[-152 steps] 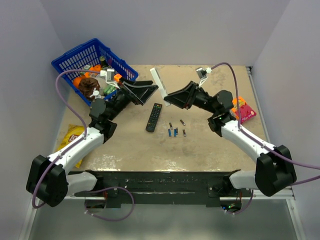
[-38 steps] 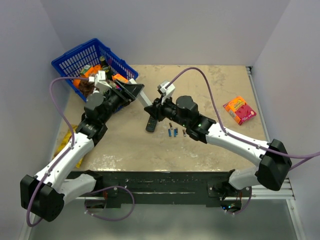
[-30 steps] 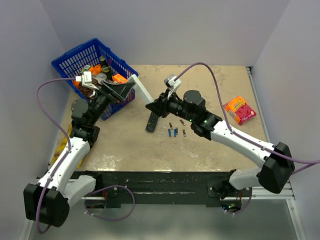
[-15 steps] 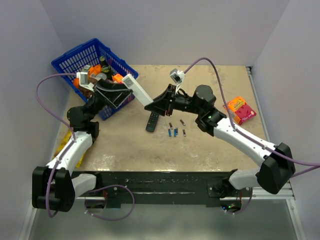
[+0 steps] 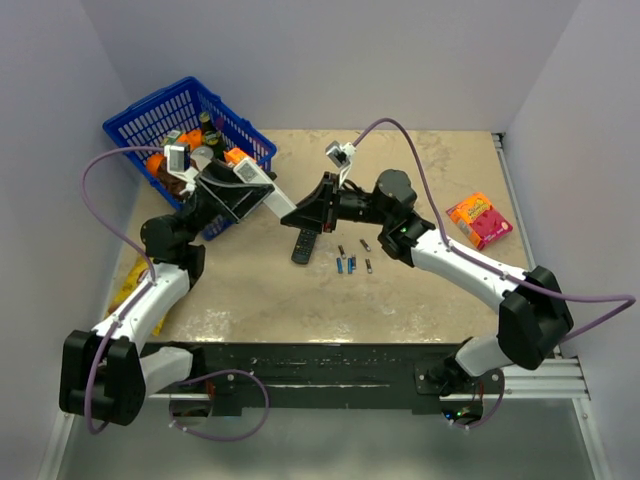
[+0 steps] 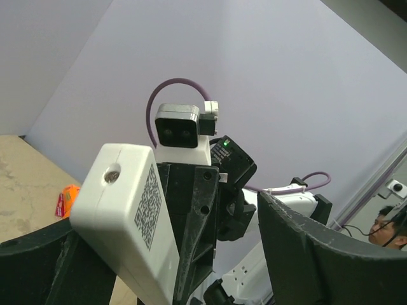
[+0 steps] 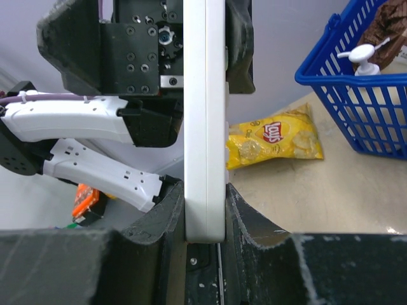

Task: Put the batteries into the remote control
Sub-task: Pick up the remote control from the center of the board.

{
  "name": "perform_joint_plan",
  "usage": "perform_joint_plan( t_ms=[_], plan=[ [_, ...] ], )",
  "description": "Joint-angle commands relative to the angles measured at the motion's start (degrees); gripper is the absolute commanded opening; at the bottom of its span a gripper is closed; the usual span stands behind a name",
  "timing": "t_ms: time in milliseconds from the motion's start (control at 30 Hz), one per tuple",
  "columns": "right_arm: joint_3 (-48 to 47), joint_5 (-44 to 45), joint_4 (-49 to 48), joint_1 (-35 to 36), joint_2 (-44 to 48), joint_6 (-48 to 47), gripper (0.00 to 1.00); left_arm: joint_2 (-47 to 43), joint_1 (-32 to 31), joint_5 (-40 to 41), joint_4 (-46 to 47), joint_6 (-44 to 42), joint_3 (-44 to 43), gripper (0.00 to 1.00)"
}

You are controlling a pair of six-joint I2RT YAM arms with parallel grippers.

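- Looking down from the top camera, I see the remote control point(image 5: 265, 187) held up off the table point(image 5: 420, 290), left of centre, bridging both grippers.
- Right gripper point(image 7: 205, 216) — fingers pressed onto the remote's two broad faces. Its wrist view shows the white slab edge-on, running straight up the middle of the frame.
- Left gripper point(image 6: 166, 219) — fingers spread wider than the remote. The end with the QR code point(image 6: 151, 206) sits by the lower-left finger point(image 6: 38, 267), with a clear gap to the finger at lower right.
- Batteries point(image 5: 351, 260) lie loose on the table just below centre, beside the black remote point(image 5: 304, 243) and apart from the raised white one.
- Blue basket point(image 5: 140, 105) sits at upper left, a yellow chip bag point(image 5: 135, 285) at the left edge, and an orange packet point(image 5: 478, 220) toward the right.
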State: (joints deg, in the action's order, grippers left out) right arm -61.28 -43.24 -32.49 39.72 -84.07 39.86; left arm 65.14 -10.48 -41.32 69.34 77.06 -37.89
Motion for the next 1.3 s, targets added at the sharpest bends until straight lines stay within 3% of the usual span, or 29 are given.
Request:
perform_joint_plan(
  t_ms=[0,367,600,800,900,1033,1133,1267],
  plan=[
    [-1.7,-1.5,-7.1,0.0,0.8,2.8,0.0,-0.7,-1.5,2.0,5.0,1.5,0.2,0.79],
    [-0.3,-1.4,-6.9,-0.1,2.1,3.6,0.0,-3.9,-1.4,3.9,3.4,1.0,2.6,0.64],
    [-1.2,-1.5,-5.4,-0.1,1.2,3.3,0.0,-6.3,-1.4,4.7,-1.0,-1.9,3.1,0.39],
    [-1.8,-0.5,-1.2,0.3,0.9,0.1,0.01,-8.7,-1.4,6.4,-7.6,-5.8,4.0,0.24],
    [-2.4,1.0,3.7,0.9,1.3,-3.6,0.2,-11.3,-1.4,8.4,-14.0,-9.0,4.4,0.17],
    [-1.8,4.9,7.7,1.1,1.5,-6.2,0.58,-14.8,-1.5,12.7,-22.9,-14.5,6.2,0.11],
    [-1.4,10.0,12.4,1.1,2.2,-8.6,0.76,-17.9,-1.5,17.7,-30.3,-17.7,8.4,0.04],
    [-1.0,16.8,17.4,1.0,2.2,-8.9,0.87,-22.0,-1.8,24.4,-34.2,-18.2,16.1,0.0]
  ],
)
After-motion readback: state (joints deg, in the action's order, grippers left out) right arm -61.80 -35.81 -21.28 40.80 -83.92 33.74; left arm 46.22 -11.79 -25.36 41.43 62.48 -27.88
